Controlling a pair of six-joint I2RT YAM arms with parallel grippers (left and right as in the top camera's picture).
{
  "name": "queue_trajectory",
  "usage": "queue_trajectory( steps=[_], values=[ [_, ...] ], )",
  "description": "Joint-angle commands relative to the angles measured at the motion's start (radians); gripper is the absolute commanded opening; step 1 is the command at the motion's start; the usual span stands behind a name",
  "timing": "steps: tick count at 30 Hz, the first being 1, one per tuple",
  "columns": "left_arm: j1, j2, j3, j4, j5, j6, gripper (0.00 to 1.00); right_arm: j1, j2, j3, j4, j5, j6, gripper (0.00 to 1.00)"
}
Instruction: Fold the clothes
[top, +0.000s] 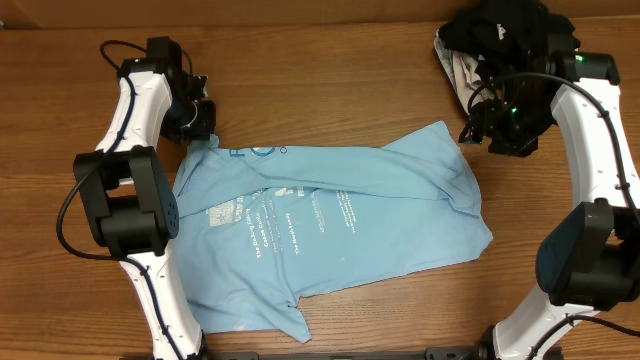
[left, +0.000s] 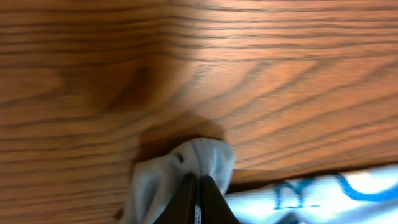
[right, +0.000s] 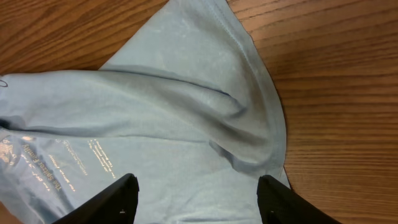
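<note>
The fold looks to be at its grasping stage. The sky-blue T-shirt lies spread and somewhat rumpled across the centre of the wooden worktop. The left claw is clenched on a bunched corner of cloth at the shirt's upper left edge in the overhead frame. The right claw hangs released above the shirt's upper right corner, jaws wide, gripping nothing. The next move likely calls for it to drop and pinch that corner, so both arms can lift one edge together. Both arms reach up from the frame's bottom edge, elbows bent, wrists angled down.
</note>
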Motion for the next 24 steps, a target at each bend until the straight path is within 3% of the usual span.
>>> queue_trajectory(
  steps=[1, 8, 15, 24],
  values=[
    [0.007, 0.01, -0.003, 0.012, -0.129, -0.055, 0.04, 0.01, -0.02, 0.02, 0.013, -0.01, -0.001, 0.62],
    [0.053, 0.01, 0.063, 0.015, -0.189, -0.055, 0.04, 0.04, -0.02, 0.022, 0.063, -0.022, -0.002, 0.6],
    [0.094, 0.01, 0.183, 0.034, -0.189, -0.054, 0.04, 0.116, -0.019, 0.021, 0.227, -0.041, -0.001, 0.59],
    [0.1, 0.01, 0.208, 0.09, -0.192, -0.056, 0.04, 0.233, 0.067, 0.019, 0.436, 0.131, 0.003, 0.59]
  ],
)
